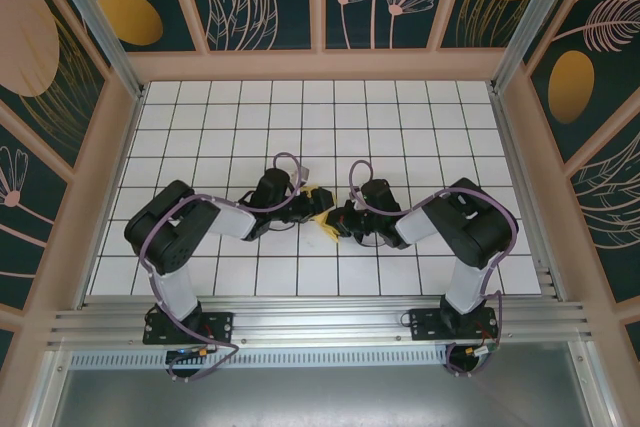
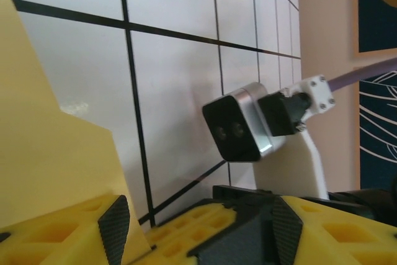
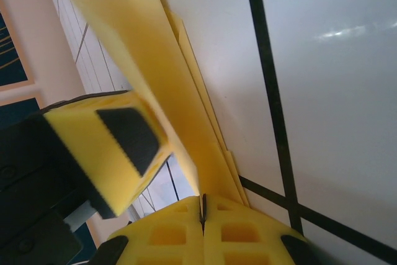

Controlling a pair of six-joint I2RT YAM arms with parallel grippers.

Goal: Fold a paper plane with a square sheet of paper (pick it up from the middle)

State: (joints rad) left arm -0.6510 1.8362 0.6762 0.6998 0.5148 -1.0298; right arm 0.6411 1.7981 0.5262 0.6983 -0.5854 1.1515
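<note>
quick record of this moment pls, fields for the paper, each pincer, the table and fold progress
paper: pale-yellow thin paper sheet, folded into several layers, one flap sticking up, between the two arms at mid-table
right pincer: shut on the paper's folded edge
left pincer: open, fingers apart, close beside the paper
surface: white grid-tiled tabletop
progress: partly folded, no dart shape yet

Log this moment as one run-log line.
stage: mid-fold | right hand: shut on yellow paper | left hand: open, beside it | location: centre of tiled table
</note>
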